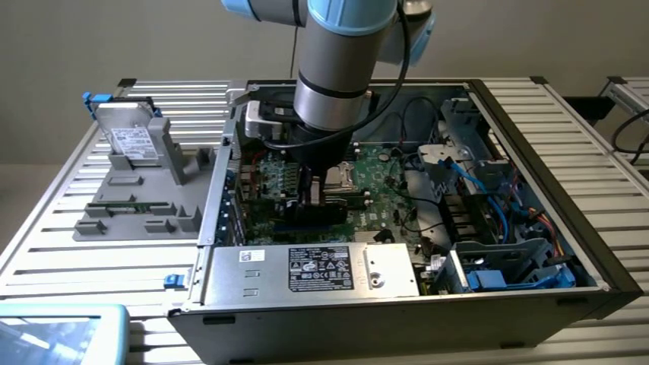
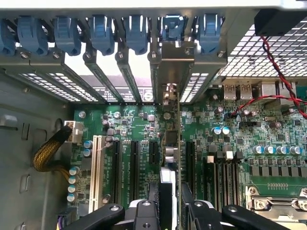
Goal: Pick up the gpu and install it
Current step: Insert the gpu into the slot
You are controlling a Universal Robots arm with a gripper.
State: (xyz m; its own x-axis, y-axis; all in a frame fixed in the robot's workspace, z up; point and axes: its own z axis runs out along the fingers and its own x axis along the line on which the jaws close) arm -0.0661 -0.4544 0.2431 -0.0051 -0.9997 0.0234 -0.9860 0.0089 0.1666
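Hand (image 2: 169, 211): I see its black fingers clamped on the thin green card with silver metal end (image 2: 175, 120) | card: standing on edge over the green board's (image 2: 230, 143) black slots inside the open computer case (image 1: 568, 251)

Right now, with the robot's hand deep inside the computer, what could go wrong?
The gripper holds the gpu edge-on above the motherboard. If the card is a bit off its slot, pushing down might bend it or scrape the board.

Its silver bracket sits by the blue clips at the case's back; it could catch there.

The red and black wires run close, so the arm might snag them.
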